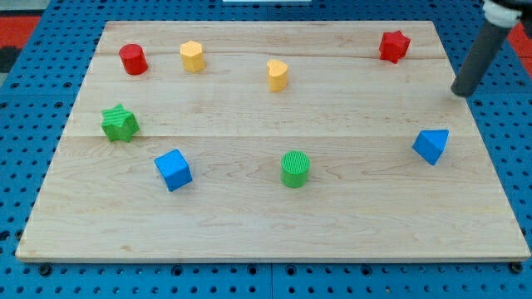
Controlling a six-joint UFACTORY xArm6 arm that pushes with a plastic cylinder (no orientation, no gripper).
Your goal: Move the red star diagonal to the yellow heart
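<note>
While far from blocks: small red star block (394, 46) not touched yet.
Tip: my tip (460, 92), right of star; no pincer, just a rod.
Next: push star left toward small yellow heart block (278, 74).

Wooden desk (274, 224) on blue pegboard (25, 166). My tip (460, 93) near desk's right edge, below-right of red star (394, 46), above blue triangular block (431, 146); touching neither. Yellow heart (278, 74) top centre, well left of star. Yellow block (192, 56), possibly hexagonal, beside red cylinder (133, 60) top left. Green star (120, 123) left; blue cube (173, 169) lower left; green cylinder (295, 169) bottom centre.
</note>
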